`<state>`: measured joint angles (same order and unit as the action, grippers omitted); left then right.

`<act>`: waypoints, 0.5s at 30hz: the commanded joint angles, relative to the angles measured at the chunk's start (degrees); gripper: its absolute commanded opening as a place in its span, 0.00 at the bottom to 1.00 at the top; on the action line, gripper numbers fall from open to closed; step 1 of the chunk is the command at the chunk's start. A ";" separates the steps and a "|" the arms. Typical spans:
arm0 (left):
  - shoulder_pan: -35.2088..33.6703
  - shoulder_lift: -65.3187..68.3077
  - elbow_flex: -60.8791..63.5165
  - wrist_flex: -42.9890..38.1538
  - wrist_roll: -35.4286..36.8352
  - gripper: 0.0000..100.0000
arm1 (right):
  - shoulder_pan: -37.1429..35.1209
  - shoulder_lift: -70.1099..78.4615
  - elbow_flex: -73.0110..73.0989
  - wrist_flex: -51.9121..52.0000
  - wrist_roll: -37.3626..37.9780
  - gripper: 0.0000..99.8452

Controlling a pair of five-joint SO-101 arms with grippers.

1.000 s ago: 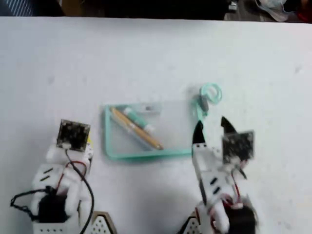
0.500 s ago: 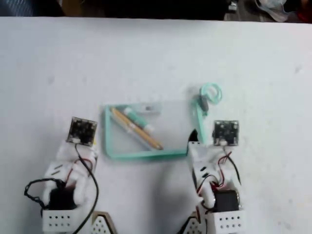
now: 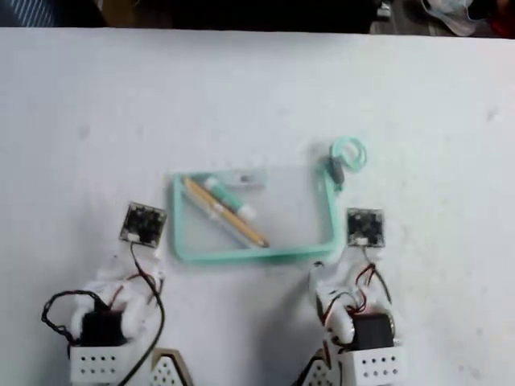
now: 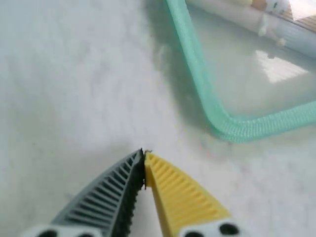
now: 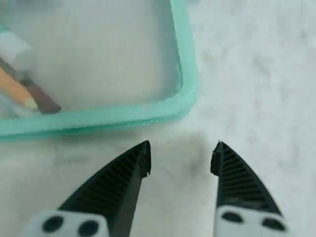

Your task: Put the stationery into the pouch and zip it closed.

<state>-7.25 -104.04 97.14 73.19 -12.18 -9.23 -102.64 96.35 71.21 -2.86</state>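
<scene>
A clear pouch with a mint-green border [image 3: 252, 215] lies flat in the middle of the table, a pencil [image 3: 224, 211] and a white-green stick [image 3: 229, 198] inside it. Its zipper pull with a mint cord loop [image 3: 346, 157] sits at the pouch's far right corner. My left gripper [image 4: 144, 157] is shut, empty, just off the pouch's near left corner [image 4: 232, 129]. My right gripper [image 5: 180, 158] is open and empty, just short of the near right corner [image 5: 183, 98]. Both arms are drawn back toward the table's near edge [image 3: 105, 322] [image 3: 358, 318].
The white table [image 3: 257, 96] stretches wide beyond the pouch. Dark clutter lines its far edge [image 3: 418, 12].
Both arms have pulled back toward the near edge. The right gripper has left the pouch's right edge. The pouch's right border now shows whole.
</scene>
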 commanded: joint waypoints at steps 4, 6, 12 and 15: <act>-0.40 -0.66 -0.18 0.44 0.00 0.02 | -0.75 -0.22 0.53 1.27 9.23 0.19; -0.48 -0.66 -0.18 0.44 0.00 0.02 | -0.84 -0.22 0.53 1.27 9.23 0.19; -0.75 -0.66 -0.18 0.44 0.00 0.02 | -0.84 -0.22 0.53 1.27 9.23 0.19; -0.75 -0.66 -0.18 0.44 -0.09 0.02 | -0.84 -0.22 0.53 1.27 9.23 0.19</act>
<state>-7.25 -104.04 97.14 73.19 -12.18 -9.58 -102.64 96.35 72.18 5.85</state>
